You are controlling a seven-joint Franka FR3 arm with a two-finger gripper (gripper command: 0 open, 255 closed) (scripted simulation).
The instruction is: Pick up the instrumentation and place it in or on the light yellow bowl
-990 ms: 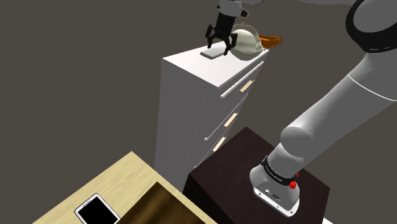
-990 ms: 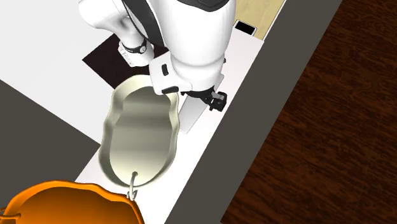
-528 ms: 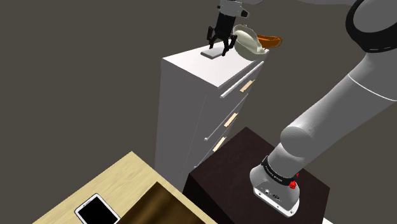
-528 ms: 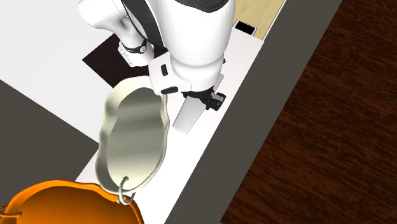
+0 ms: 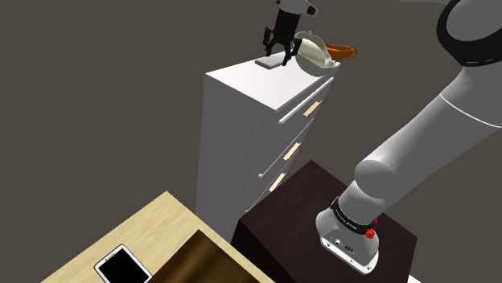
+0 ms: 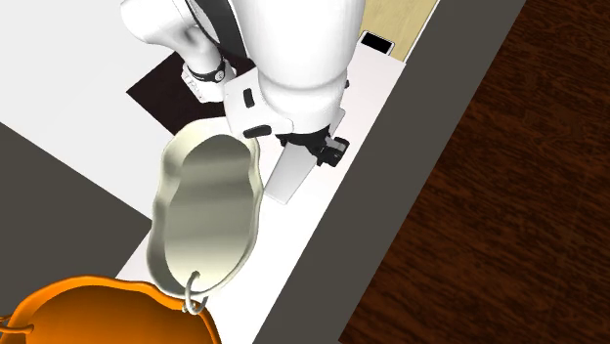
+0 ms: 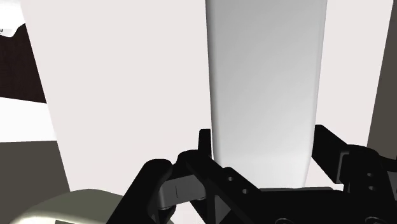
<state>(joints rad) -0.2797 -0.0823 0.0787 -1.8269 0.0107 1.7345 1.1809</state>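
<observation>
The instrument is a flat, pale grey slab [image 5: 268, 62] near the edge of the white cabinet's top [image 5: 241, 79]. My black gripper [image 5: 279, 53] comes down on it from above, shut on its near end. In the wrist view the two fingers [image 7: 203, 145] clasp the slab [image 7: 264, 83] from both long sides. The second exterior view shows the slab [image 6: 288, 178] under the white hand, with the gripper [image 6: 330, 152] at its end. The pale yellowish bowl [image 5: 314, 53] stands tilted right beside the gripper, its hollow [image 6: 205, 210] facing sideways. Its rim [image 7: 63, 210] shows close to the fingers.
An orange bowl [image 5: 344, 52] sits just behind the pale one, touching it [image 6: 98, 313]. The white cabinet has drawers with wooden handles [image 5: 291, 150]. Below it are my dark stand [image 5: 314, 209] and a wooden table with a phone [image 5: 121, 264]. The cabinet's edge [image 6: 362, 147] runs close to the slab.
The fingers went from open to shut on the slab and the hand rose slightly. The pale bowl shifted a little on its side next to the gripper.
</observation>
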